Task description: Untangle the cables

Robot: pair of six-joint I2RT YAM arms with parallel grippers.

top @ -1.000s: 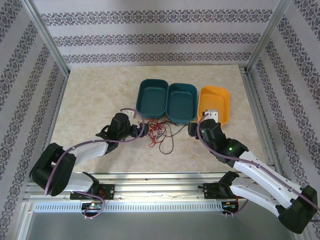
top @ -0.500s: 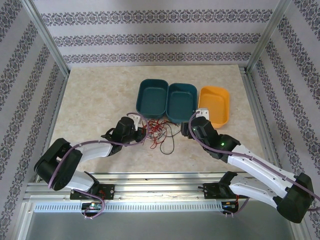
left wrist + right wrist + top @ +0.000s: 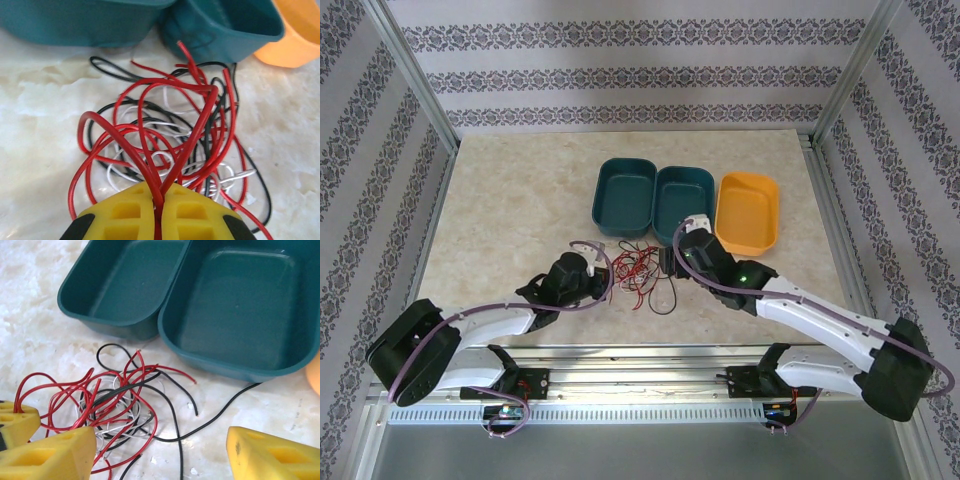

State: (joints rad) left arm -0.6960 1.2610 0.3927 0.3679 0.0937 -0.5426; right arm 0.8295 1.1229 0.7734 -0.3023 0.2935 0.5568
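Surface: pale marble-patterned tabletop (image 3: 510, 200).
Surroundings: two teal oval plastic trays (image 3: 623, 195) and one orange plastic tray (image 3: 748, 210) are set just beyond the grippers.
Cables: thin red, black and white wires (image 3: 638, 268) are tangled between both grippers.
Left gripper (image 3: 159, 195): clenched on red strands.
Right gripper (image 3: 157, 445): spread wide, nothing grasped.

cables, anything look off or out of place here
Yes: the red, black and white cables lie knotted in one heap on the table, just in front of the two teal trays, both empty. One black strand trails out toward the right tray. The left gripper is shut on red strands. Nothing looks damaged.
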